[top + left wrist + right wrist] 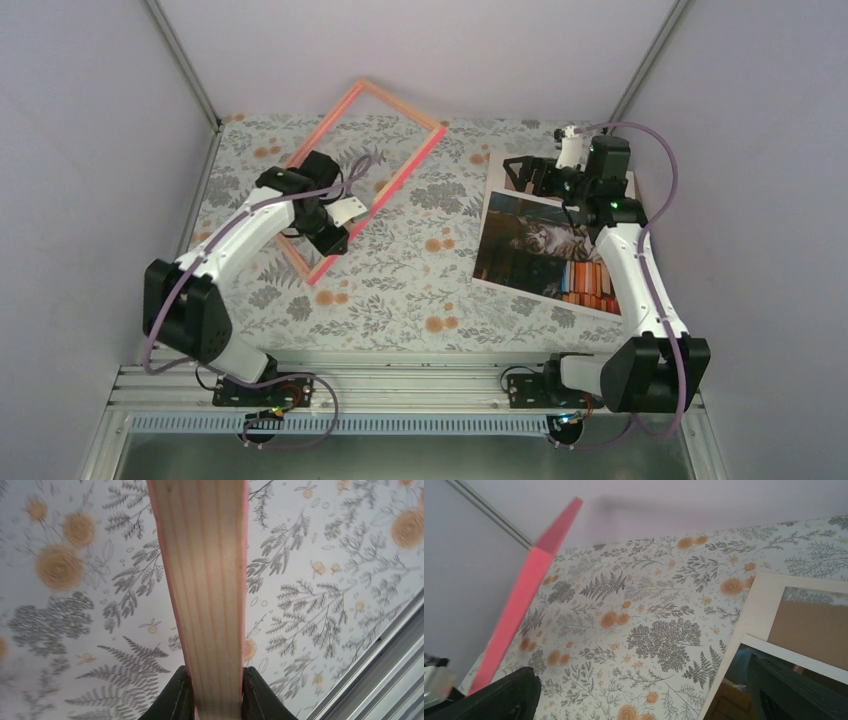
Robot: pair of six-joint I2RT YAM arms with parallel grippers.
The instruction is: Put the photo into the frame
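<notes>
Your left gripper (pixel 214 690) clamps narrow on one rail of pink frame (pixel 210 580), close to its near corner, pale wood side facing wrist camera. Frame stands tilted over left half of floral table (pixel 400 300), far end raised toward back wall. Your right gripper (pixel 639 680) hangs with jaws spread wide, holding nothing, over far edge of cat photo (pixel 545 250). Photo lies flat at right, overlapping brown backing board (pixel 809 635), well apart from frame.
</notes>
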